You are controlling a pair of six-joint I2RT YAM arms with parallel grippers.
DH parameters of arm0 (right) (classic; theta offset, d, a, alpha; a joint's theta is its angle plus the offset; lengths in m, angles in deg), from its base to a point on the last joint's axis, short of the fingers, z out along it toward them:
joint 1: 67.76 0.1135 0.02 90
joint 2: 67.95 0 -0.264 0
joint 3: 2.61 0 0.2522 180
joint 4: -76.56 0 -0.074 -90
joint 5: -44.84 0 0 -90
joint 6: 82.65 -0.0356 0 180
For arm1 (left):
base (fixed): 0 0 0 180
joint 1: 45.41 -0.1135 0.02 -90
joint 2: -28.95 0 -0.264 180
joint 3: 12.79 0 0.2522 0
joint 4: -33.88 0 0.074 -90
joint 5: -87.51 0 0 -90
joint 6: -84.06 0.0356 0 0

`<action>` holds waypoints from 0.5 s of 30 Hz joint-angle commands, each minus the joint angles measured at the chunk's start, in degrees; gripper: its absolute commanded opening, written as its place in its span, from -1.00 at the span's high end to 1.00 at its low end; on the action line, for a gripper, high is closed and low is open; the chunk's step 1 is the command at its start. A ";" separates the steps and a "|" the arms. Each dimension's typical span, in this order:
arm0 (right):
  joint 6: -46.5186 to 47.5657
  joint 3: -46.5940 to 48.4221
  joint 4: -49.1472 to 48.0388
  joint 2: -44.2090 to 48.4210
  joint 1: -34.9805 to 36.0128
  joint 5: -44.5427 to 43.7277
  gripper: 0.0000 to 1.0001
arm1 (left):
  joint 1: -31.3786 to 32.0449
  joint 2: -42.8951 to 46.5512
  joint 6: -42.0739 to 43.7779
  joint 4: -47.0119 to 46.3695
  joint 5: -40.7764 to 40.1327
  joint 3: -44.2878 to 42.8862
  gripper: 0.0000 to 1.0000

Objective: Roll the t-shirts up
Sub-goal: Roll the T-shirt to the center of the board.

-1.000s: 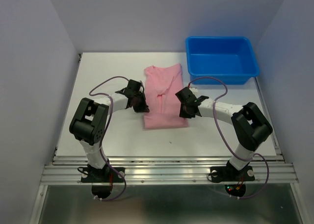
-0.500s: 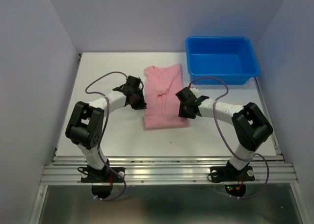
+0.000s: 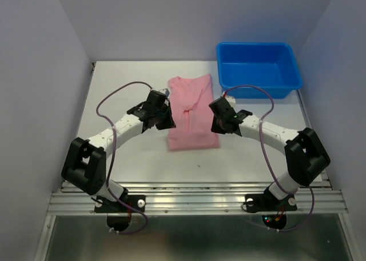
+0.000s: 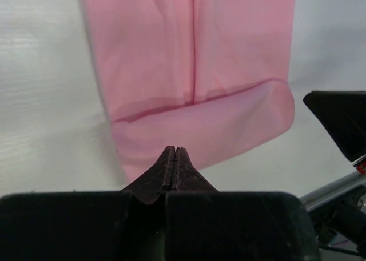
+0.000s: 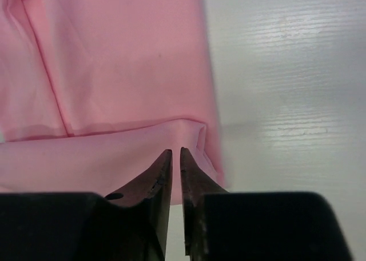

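The light pink t-shirt (image 3: 192, 109) lies flat on the white table, folded into a long narrow strip, and its near end is turned over into a low fold (image 4: 217, 127). My left gripper (image 3: 169, 125) is at the strip's left edge. In the left wrist view it (image 4: 174, 151) is shut, tips at the fold's near edge, with no cloth showing between the jaws. At the right edge is my right gripper (image 3: 217, 129). The right wrist view shows it (image 5: 175, 151) over the fold's right corner (image 5: 200, 132), jaws a narrow slit apart.
A blue plastic bin (image 3: 258, 67) stands at the table's far right corner. White walls close in the table on the left, back and right. Part of the right arm's black body (image 4: 340, 121) shows at the right of the left wrist view.
Both arms have stretched out and raised their grippers. The right gripper has shifted slightly toward the far end along the shirt's edge. The shirt looks unmoved.
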 commanded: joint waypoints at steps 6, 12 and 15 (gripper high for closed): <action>-0.95 -0.55 -4.67 -4.74 0.49 2.43 0.99 | 2.78 -2.29 -4.24 -4.91 0.34 7.03 1.00; -2.97 -3.27 -4.49 -8.00 0.49 -2.06 0.99 | 2.78 -9.33 -4.24 -9.66 -2.30 9.24 1.00; -2.89 -3.54 -3.53 -6.78 0.49 -1.01 0.99 | 2.78 -9.44 -3.89 -7.12 -2.30 7.57 1.00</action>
